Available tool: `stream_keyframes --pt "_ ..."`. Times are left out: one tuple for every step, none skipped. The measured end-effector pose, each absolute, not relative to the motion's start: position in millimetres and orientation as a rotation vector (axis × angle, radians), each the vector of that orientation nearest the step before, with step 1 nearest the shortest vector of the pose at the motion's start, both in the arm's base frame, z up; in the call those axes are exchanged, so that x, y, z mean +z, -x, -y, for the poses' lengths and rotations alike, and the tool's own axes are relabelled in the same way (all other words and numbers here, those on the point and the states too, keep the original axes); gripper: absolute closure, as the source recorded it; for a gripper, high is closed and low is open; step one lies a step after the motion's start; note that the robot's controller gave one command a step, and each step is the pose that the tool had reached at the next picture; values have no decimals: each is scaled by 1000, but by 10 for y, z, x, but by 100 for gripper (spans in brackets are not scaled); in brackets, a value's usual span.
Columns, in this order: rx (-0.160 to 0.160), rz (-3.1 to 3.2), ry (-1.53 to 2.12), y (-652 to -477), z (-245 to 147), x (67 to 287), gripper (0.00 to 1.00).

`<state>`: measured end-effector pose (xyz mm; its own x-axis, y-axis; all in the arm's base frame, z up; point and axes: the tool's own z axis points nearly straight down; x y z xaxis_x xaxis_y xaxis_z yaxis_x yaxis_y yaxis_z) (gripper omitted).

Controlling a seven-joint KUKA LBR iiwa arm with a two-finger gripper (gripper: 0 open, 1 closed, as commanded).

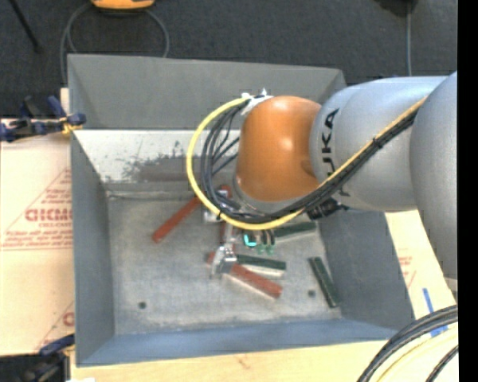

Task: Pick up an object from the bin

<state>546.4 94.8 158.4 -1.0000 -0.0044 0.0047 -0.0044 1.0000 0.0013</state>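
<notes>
Gripper (221, 263) is low over the middle of the bin (92, 237) floor, at the left end of a red stick (261, 284) that lies slanting down to the right. From here I cannot tell whether the gripper is open or closed, or whether it has anything in it.

Just above the red stick, touching or nearly so, lies a dark green stick (264, 264). A second green stick (323, 281) lies apart to the right, near the right wall. A third green stick (299, 229) is partly hidden under the arm.

A second red stick (175, 220) lies well apart to the upper left, tilted.

Count: 2 red, 3 green that I can see.

Readable writing: "KUKA" on the grey arm (331, 134), its lower end at the cables.
</notes>
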Motion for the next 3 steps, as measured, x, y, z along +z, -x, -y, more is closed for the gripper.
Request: stream_keyframes --pt "-3 3144 -4 -5483 -946 1625 0" --pt "-8 3137 -255 -5447 -461 804 100" --pt "-8 3138 -253 -5448 -460 804 100"
